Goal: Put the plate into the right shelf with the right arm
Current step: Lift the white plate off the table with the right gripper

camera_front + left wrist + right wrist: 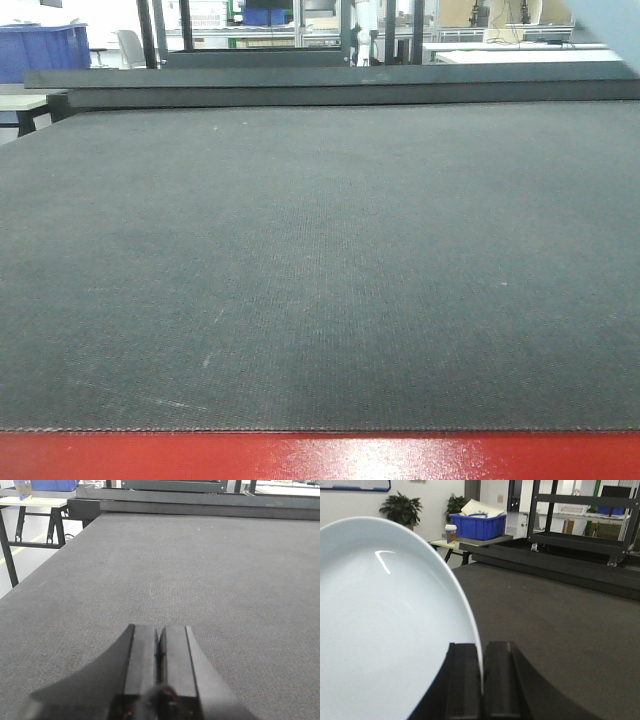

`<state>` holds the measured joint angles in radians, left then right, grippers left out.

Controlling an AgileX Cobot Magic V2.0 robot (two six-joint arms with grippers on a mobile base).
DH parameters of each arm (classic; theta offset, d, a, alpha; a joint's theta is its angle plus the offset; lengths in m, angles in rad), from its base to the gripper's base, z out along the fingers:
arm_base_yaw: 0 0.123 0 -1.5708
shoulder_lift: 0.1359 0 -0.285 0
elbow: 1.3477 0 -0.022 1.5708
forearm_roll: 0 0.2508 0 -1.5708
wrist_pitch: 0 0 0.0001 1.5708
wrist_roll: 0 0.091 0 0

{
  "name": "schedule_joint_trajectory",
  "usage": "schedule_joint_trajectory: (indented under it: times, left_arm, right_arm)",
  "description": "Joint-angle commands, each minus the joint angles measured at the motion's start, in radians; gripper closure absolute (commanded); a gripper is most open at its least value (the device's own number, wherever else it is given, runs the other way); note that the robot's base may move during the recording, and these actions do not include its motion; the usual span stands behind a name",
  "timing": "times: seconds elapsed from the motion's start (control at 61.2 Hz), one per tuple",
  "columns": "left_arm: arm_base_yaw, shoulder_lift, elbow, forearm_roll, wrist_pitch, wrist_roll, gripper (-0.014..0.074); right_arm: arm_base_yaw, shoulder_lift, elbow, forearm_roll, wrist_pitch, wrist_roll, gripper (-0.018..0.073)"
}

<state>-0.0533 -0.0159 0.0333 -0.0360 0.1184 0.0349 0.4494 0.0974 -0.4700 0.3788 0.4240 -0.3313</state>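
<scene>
A plain white glossy plate (385, 630) fills the left half of the right wrist view. It stands on edge above the dark grey mat (560, 630). My right gripper (481, 652) is shut on the plate's rim, which runs down between the two black fingers. In the left wrist view, my left gripper (159, 635) is shut with nothing in it, low over the same mat (200, 570). Neither gripper shows in the front view. A pale blue-grey shape (612, 28) cuts the top right corner there; I cannot tell what it is. The right shelf is out of view.
A raised black ledge (330, 85) runs along the mat's far side, and a red edge (320, 455) along its near side. Beyond stand a black metal frame (580, 520), a side table with a blue bin (477, 525) and a cup (451, 532), and potted plants (402, 507).
</scene>
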Motion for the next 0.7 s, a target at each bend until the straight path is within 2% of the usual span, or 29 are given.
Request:
schedule_joint_trajectory:
  times: [0.0,0.311,0.686]
  left_arm:
    - [0.001,-0.007,0.008,-0.006,-0.086,-0.003,0.0643]
    - [0.001,-0.007,0.008,-0.006,-0.086,-0.003,0.0643]
    - [0.001,-0.007,0.008,-0.006,-0.086,-0.003,0.0643]
  right_arm:
    - [-0.004,-0.003,-0.015,0.012,-0.112,-0.006,0.0505]
    - [-0.004,-0.003,-0.015,0.012,-0.178,-0.006,0.0505]
    - [-0.004,-0.003,-0.015,0.012,-0.178,-0.006,0.0505]
